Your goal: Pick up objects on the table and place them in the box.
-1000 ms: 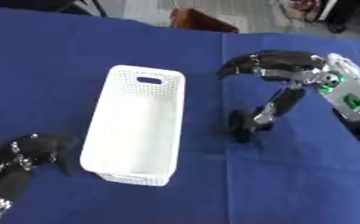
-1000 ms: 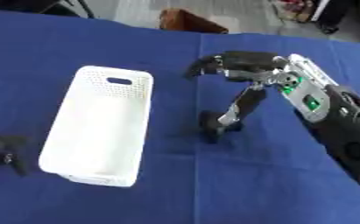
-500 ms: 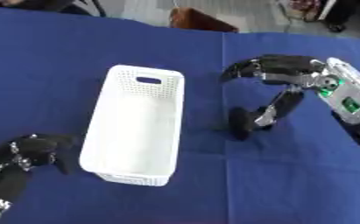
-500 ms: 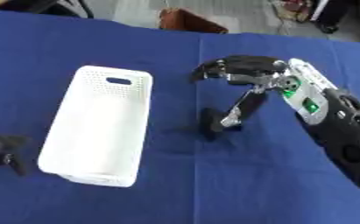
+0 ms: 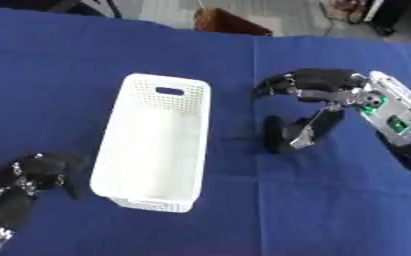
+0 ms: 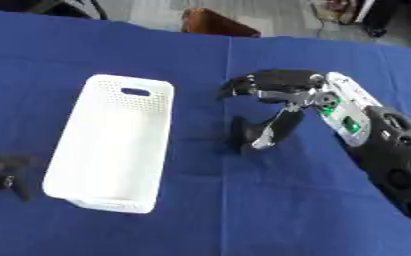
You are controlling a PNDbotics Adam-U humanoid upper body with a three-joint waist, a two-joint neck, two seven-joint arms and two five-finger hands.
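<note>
My right hand (image 5: 318,100) is hovering fingers spread and holding nothing — just right of the white box (image 5: 156,140) lying mid-table (image 5: 68,55); my left hand (image 5: 29,175) is idling, curled, near the lower-left corner.

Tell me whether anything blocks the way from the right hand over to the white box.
Nothing visible does. Only bare blue table lies between the right hand and the white box, whose open top is empty. The left hand sits at the lower left, on the box's other side.
</note>
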